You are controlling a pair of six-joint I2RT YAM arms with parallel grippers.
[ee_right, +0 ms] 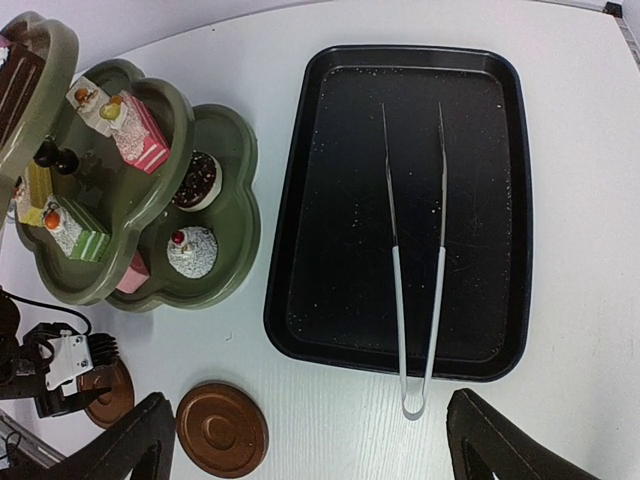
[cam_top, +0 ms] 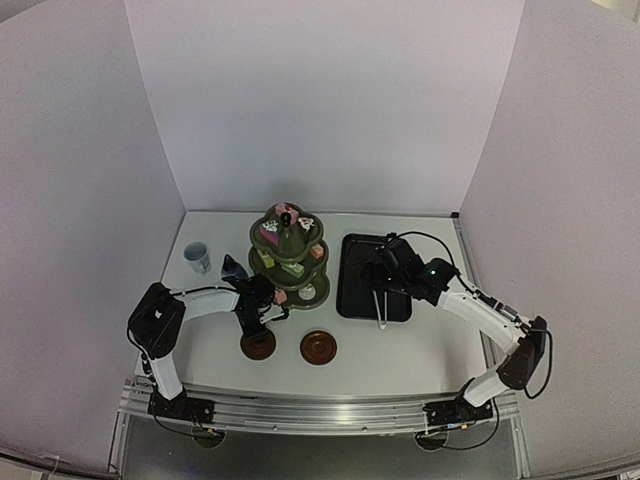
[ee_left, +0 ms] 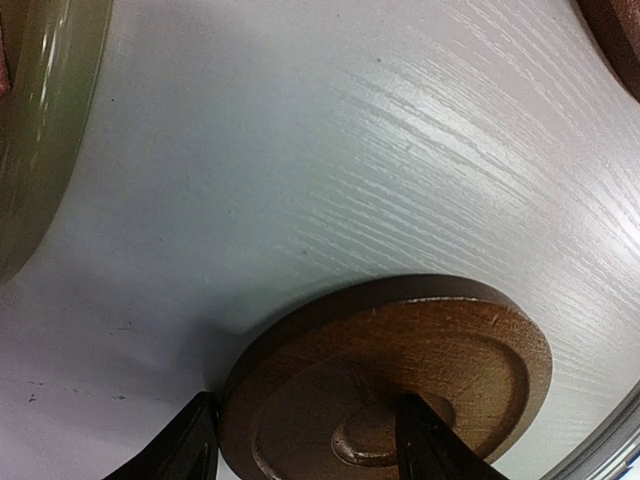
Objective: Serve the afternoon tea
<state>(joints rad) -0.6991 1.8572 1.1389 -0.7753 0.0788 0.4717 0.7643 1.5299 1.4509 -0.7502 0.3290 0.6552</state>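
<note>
Close to the near edge of the desk, left of its middle, two brown coasters are laid flat side by side, apart from one another. The left coaster is straddled by the left fingers, which are held part-way apart, one at its rim and the other seen over its raised centre; whether it is grasped or only hovered over cannot be told. The right coaster is touched by nothing.

Further in, on the right half of the desk, a black tray is set with its long sides running near to far; thin tongs are laid lengthwise in it, their joined end reaching just past the tray's near rim. The right fingers are held above the tray, spread wide and released, with nothing between them.

Just left of the tray, about the desk's middle, the olive three-tier stand is placed upright; cakes are seen on every tier, and on the bottom tier a chocolate donut, a white cherry-topped cake and a pink slice can be made out.

Left of the stand and near it, the blue jug is found; the cup is stood upright further toward the left edge, apart from the jug.
</note>
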